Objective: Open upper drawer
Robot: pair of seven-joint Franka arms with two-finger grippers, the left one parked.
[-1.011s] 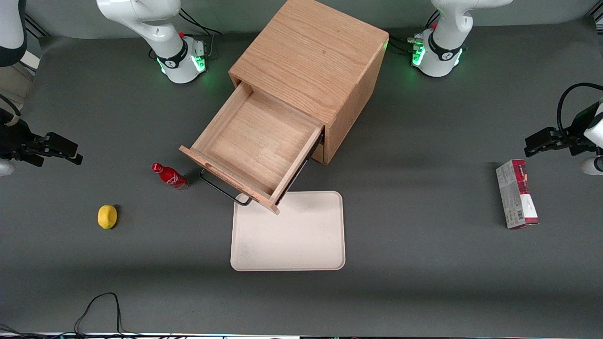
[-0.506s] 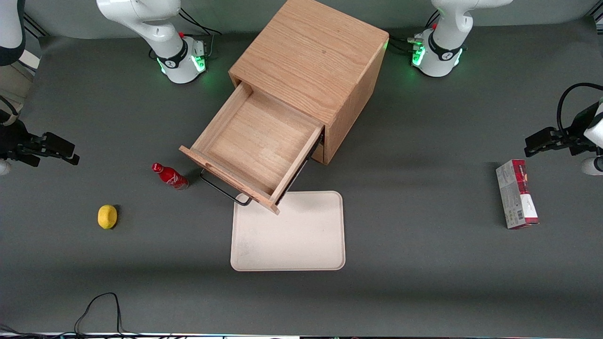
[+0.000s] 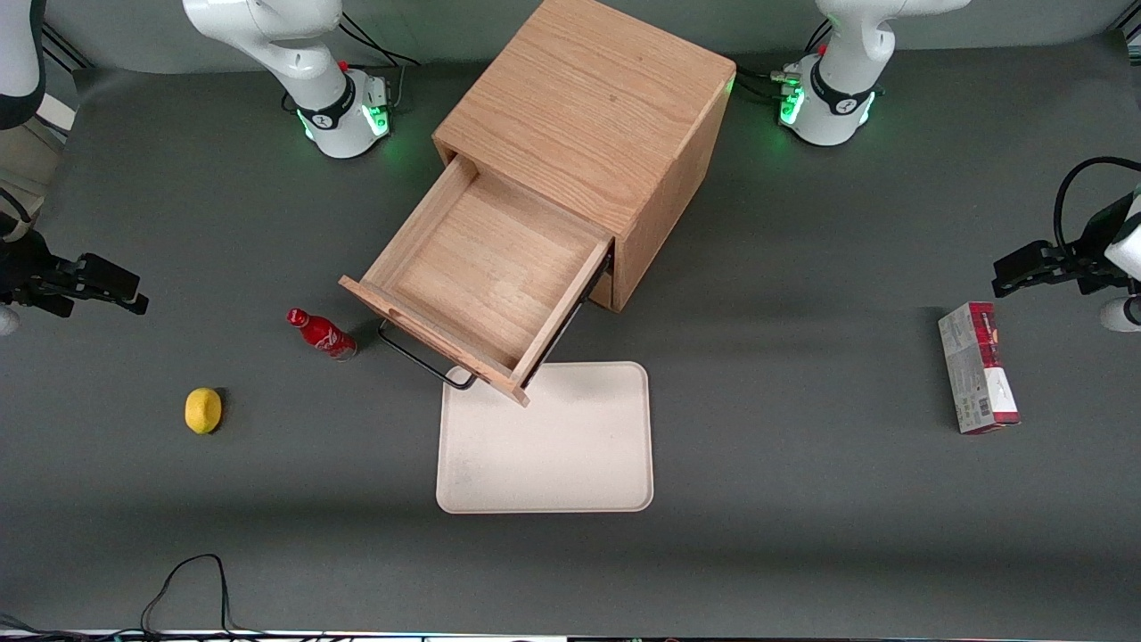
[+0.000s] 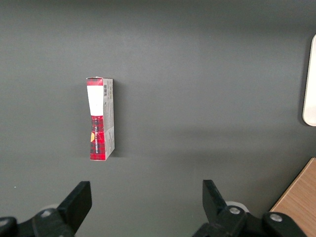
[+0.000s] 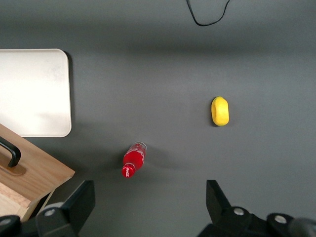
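Drawer work looks finished: the upper drawer [image 3: 486, 276] juts over the tray [image 3: 545, 439], while my gripper [image 3: 120, 292] hangs open, well apart. Careless swinging could topple the bottle [image 3: 321, 333].

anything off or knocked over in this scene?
No, the red bottle stands upright beside the pulled-out upper drawer. The drawer sits empty and undamaged. The gripper is open, holding nothing, toward the working arm's end of the table.
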